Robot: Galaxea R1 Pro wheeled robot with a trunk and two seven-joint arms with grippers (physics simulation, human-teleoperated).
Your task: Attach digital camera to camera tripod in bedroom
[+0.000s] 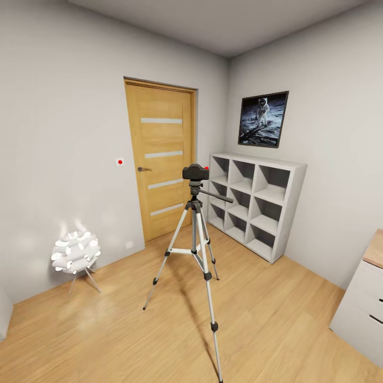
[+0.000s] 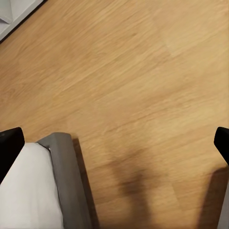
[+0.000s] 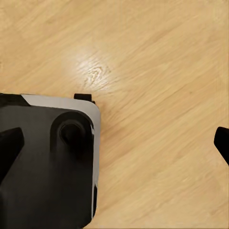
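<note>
Digital camera (image 1: 196, 172), black with a red button, sits on the head of the camera tripod (image 1: 197, 239), which stands on the wood floor (image 1: 266, 319) in front of the oak door (image 1: 162, 159) and beside the white cube shelf (image 1: 255, 205). From the head view the camera looks seated on the tripod head, so the attachment seems done or nearly so; whether it is locked cannot be told.

The main risk, as I judge it, is the robot's base or an arm brushing a spread leg of the tripod, which reaches close to the robot; that would tip the stand and throw the camera off.

Both arms hang low, their wrist cameras looking down at the floor planks. The left pincer (image 2: 114, 143) has its fingertips wide apart at the frame's edges, nothing between them, above the floor next to a grey-and-white part of the robot. The right pincer (image 3: 114, 143) is likewise spread and empty, next to a black-and-white part of the robot's base (image 3: 52, 162).
</note>
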